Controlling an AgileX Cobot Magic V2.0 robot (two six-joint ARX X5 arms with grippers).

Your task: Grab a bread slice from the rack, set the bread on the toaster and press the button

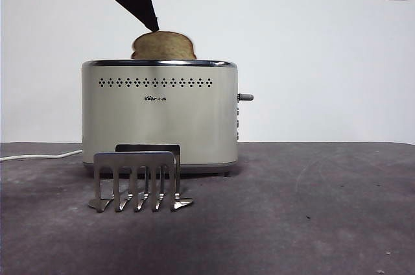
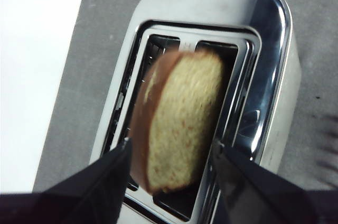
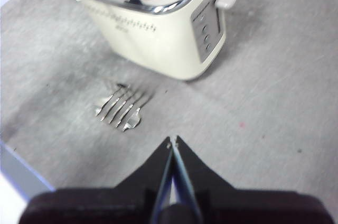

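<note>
**Desk:** What's the caption here?

**Photographer:** Bread (image 1: 163, 45) stands in a slot of the toaster (image 1: 159, 116), its domed top showing above the chrome rim. The left gripper (image 2: 170, 152) hangs just above it, jaws spread to either side of the slice with a gap at each face. Released, not grasping.

**Desk:** And the other arm?

**Photographer:** The right gripper (image 3: 172, 142) waits high over the table, jaws pressed together on nothing, well apart from the toaster. The rack (image 1: 138, 181) stands bare in front.

**Desk:** How would you say the slice handles?

**Photographer:** Light and soft, I'd judge. The crumb would dent under a hard pinch and the crust can tear, so any regrip should be gentle, across the two flat faces near the top edge, where it stands proud of the slot. It looks tilted in the wrist view, so it may lean on the slot wall rather than sit fully down.

**Desk:** What's left?

**Photographer:** The button (image 1: 246, 97), a small stiff knob on the narrow end, which looks not yet pressed. It wants a firm push straight down; a glancing touch could slip off.
</note>
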